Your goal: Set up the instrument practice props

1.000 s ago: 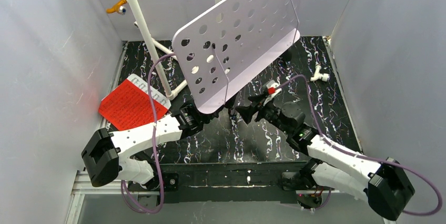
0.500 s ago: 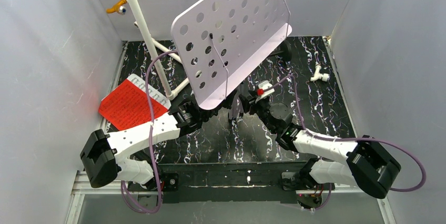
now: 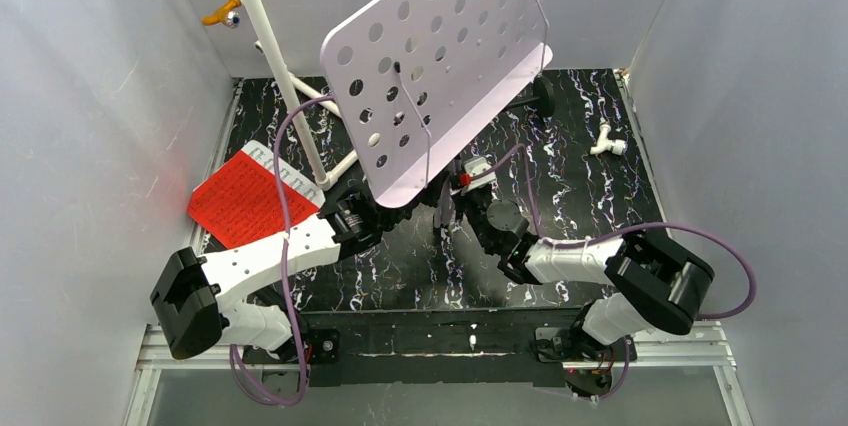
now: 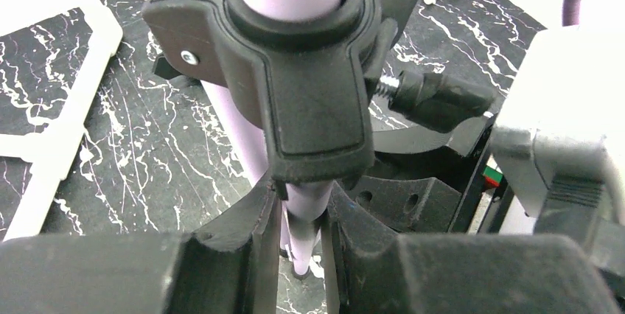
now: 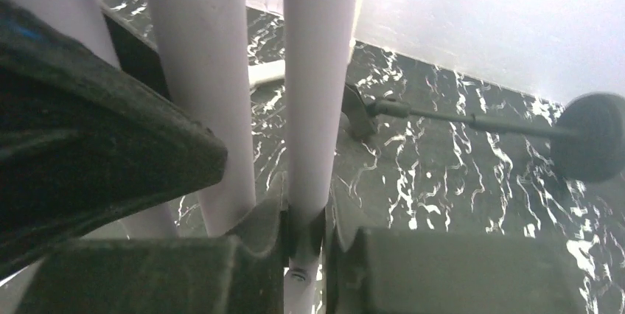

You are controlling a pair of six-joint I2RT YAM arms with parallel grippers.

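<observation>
From above, we see the music stand (image 3: 440, 56), its perforated plate tilted across the upper centre and covering its own legs. The red sheet (image 3: 250, 201) lies flat at left beside a white pipe frame (image 3: 262, 36); a small white fitting (image 3: 607, 141) sits at right. In the left wrist view, the left gripper (image 4: 302, 214) pinches a lilac tube just below the stand's black hub (image 4: 309, 85). In the right wrist view, the right gripper (image 5: 304, 229) is clamped on another lilac tube, with a second tube just left of it. A round black disc on a thin rod shows at far right over the marbled table (image 5: 442, 181).
</observation>
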